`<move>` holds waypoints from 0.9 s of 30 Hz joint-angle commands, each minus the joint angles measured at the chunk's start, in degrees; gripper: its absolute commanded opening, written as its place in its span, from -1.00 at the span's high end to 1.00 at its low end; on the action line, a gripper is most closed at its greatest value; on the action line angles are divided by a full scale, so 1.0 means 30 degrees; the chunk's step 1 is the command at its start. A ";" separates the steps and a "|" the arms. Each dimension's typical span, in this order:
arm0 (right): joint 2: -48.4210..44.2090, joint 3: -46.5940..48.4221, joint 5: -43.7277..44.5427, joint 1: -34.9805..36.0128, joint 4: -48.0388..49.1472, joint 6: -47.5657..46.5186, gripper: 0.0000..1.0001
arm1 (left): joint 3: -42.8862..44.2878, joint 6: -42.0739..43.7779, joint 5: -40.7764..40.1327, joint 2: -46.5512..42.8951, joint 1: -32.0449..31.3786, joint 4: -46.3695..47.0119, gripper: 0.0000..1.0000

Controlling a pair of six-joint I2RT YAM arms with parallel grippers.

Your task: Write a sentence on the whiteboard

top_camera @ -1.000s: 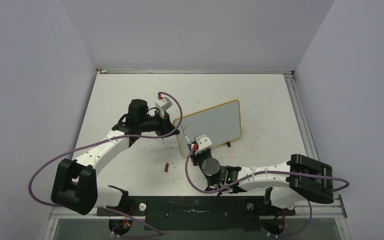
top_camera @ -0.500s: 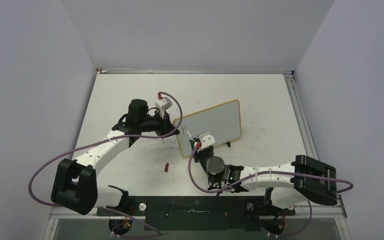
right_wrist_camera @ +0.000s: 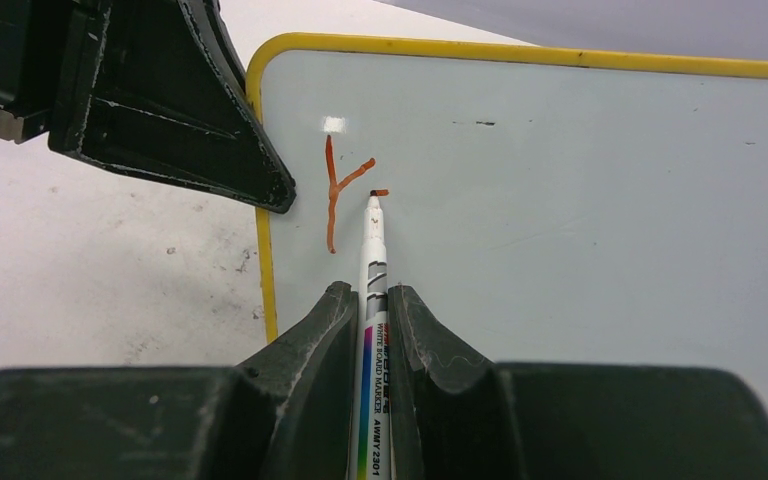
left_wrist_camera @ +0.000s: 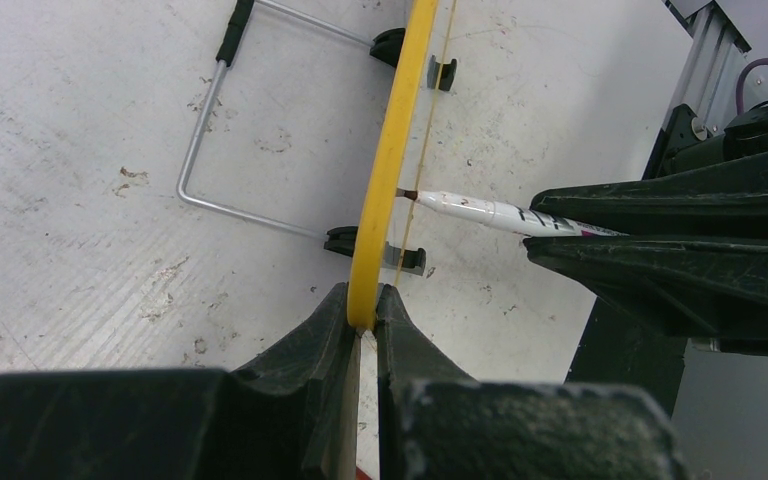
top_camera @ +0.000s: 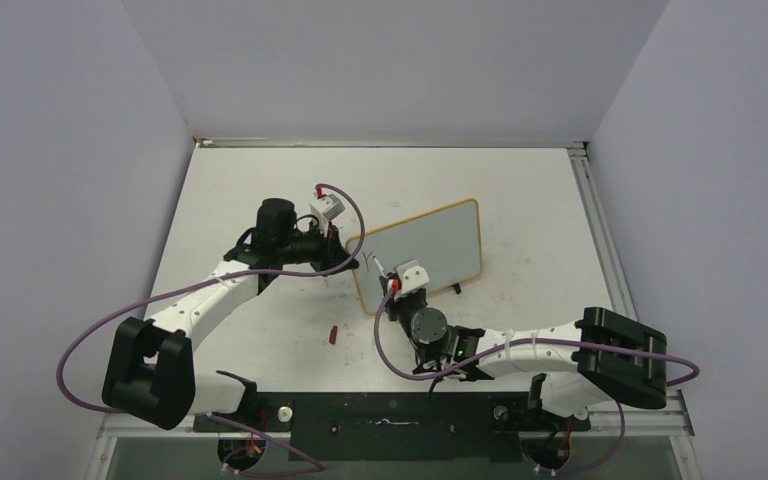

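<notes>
Spreading beneath everything, the white tabletop is matte, scuffed and flecked with grit. Near its middle the whiteboard stands tilted on a thin bent wire stand. It is a flat rectangle with rounded corners, a glossy grey-white face and a thin yellow rim.

The left gripper, in black grainy plastic, is pinched narrow on the rim at the board's left edge. The right gripper, of the same dark plastic, is clamped round a slim white marker with a printed barrel. The marker's tip touches the face near the upper left corner.

The sentence so far is a red-orange "Y" and a short dash at the tip, close to the left rim. A small red piece lies on the table, apart from the board on its near side.

Compared with a second ago, the right wrist has shifted slightly up and right along the board. The left arm and the board have not moved.
</notes>
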 commanded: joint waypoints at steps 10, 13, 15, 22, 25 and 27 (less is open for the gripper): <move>0.0360 -0.0236 -0.0592 0.0301 -0.0342 0.1042 0.89 | -0.0273 0.0539 -0.1472 0.0551 -0.0011 -0.2618 1.00; 0.0253 -0.0366 -0.0394 0.0392 -0.0584 0.1224 0.89 | -0.0287 0.0539 -0.1475 0.0491 -0.0011 -0.2611 1.00; 0.0186 -0.0485 -0.0137 0.0404 -0.0726 0.1332 0.89 | -0.0288 0.0539 -0.1467 0.0476 -0.0011 -0.2635 1.00; -0.0077 -0.0551 0.0866 0.0378 -0.0797 0.1272 0.89 | -0.0295 0.0538 -0.1472 0.0474 -0.0011 -0.2623 1.00; -0.0219 -0.0472 0.1132 0.0275 -0.0554 0.0879 0.89 | -0.0288 0.0539 -0.1439 0.0448 -0.0011 -0.2627 1.00; -0.0388 -0.0467 0.1166 0.0140 -0.0328 0.0664 0.89 | -0.0306 0.0524 -0.1426 0.0447 -0.0011 -0.2628 1.00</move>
